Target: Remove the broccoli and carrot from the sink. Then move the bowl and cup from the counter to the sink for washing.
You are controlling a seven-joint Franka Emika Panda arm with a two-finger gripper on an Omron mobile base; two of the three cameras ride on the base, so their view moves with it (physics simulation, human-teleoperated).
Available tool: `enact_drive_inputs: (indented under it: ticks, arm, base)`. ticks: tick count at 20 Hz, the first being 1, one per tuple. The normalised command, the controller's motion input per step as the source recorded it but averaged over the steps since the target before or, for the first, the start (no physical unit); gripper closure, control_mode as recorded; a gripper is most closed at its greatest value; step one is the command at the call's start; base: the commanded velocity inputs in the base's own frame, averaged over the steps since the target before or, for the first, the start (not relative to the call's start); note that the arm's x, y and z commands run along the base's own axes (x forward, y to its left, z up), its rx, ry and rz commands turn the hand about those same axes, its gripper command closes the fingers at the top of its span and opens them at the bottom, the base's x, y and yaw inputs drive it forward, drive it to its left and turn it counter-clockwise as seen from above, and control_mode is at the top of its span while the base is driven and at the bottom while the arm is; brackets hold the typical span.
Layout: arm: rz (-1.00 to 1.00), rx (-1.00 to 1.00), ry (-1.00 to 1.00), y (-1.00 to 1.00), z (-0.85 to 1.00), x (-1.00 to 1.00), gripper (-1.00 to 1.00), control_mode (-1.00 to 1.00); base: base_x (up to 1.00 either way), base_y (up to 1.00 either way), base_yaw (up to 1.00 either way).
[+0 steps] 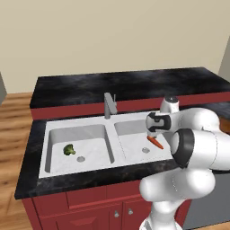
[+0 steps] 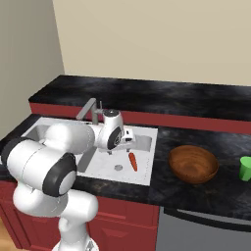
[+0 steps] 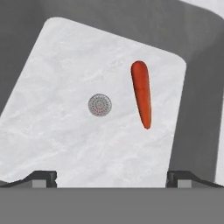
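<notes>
Counting: one carrot; one broccoli

The counter looks like polished black stone, mottled with grey, with a faint sheen. The sink is a matt white-grey, its basin floor marbled and slightly cloudy like cast stone. The faucet at the far centre looks like brushed grey metal, as do the round drains, finely ringed. The bowl on the right has a reddish-brown wood grain with a soft gloss. The cup is plain bright green, perhaps plastic. The carrot is smooth, matt orange-red. The broccoli looks rough and bumpy. The cabinets are smooth red panels.
</notes>
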Motion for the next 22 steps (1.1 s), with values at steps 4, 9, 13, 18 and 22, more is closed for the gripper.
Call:
enact_drive_inputs:
  ticks: [4,9,13,18,22]
  arm:
    - [0.0,0.0,0.0,-0.08,-0.19,0.17,-1.0,-1.0]
    - [0.0,0.0,0.0,-0.08,-0.18,0.16,-1.0,-1.0]
    - [0.0,0.0,0.0,-0.04,-0.18,0.19,-1.0,-1.0]
    - [0.0,0.0,0.0,-0.03,-0.19,0.18,-1.0,-1.0]
    - [0.0,0.0,0.0,-0.03,-0.2,0.26,-1.0,-1.0]
  base:
    - [0.0,0.0,0.0]
    - [0.0,0.0,0.0]
    - [0.0,0.0,0.0]
    - [0.0,0.0,0.0]
    - [0.0,0.0,0.0]
